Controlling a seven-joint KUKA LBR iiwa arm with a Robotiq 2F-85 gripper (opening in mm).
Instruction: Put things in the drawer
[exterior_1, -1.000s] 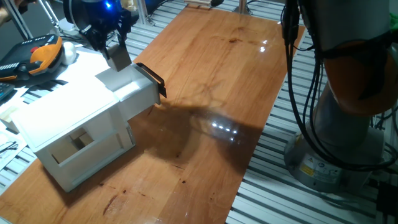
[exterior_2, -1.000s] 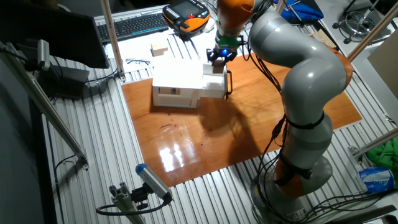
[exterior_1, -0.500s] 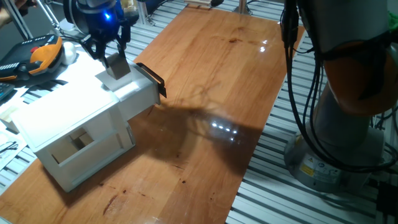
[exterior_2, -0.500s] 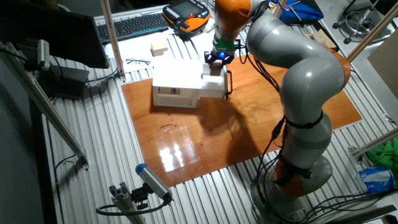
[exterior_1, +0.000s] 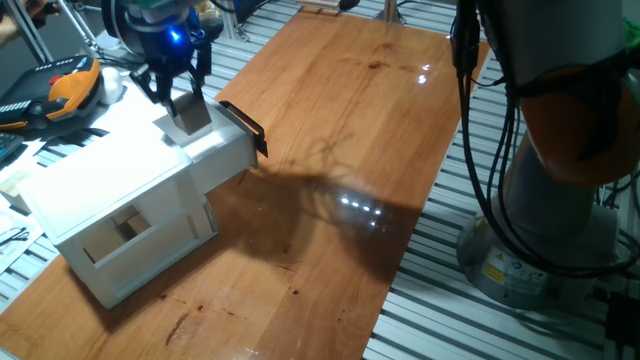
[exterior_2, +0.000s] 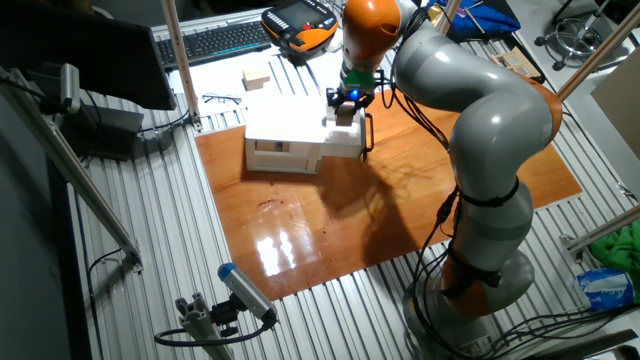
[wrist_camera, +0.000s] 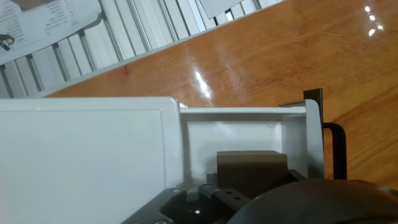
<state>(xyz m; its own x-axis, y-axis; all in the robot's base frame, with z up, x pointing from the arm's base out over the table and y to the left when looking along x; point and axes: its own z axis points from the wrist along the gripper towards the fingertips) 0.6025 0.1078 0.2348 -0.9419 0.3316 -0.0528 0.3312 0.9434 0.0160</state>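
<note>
The pale wooden cube (exterior_1: 189, 114) hangs between my gripper's (exterior_1: 183, 98) fingers, just over the open drawer (exterior_1: 218, 146). The drawer is pulled out of the white cabinet (exterior_1: 110, 190), its black bar handle (exterior_1: 245, 125) facing the wooden tabletop. In the hand view the cube (wrist_camera: 251, 169) sits right in front of the camera, low over the drawer's white inside (wrist_camera: 249, 134), with the handle (wrist_camera: 334, 152) at the right. From the other side, my gripper (exterior_2: 347, 103) stands over the drawer (exterior_2: 346, 138) with the cube (exterior_2: 346, 113) in it.
The cabinet has a window-like opening in its side. Another wooden block (exterior_2: 257, 80), a keyboard (exterior_2: 215, 42) and an orange teach pendant (exterior_2: 300, 24) lie behind the cabinet. The robot's base (exterior_1: 560, 210) and cables stand to the right of the table.
My gripper has come down and a little toward the cabinet with the cube, bringing it from above the drawer to just over its open tray.
</note>
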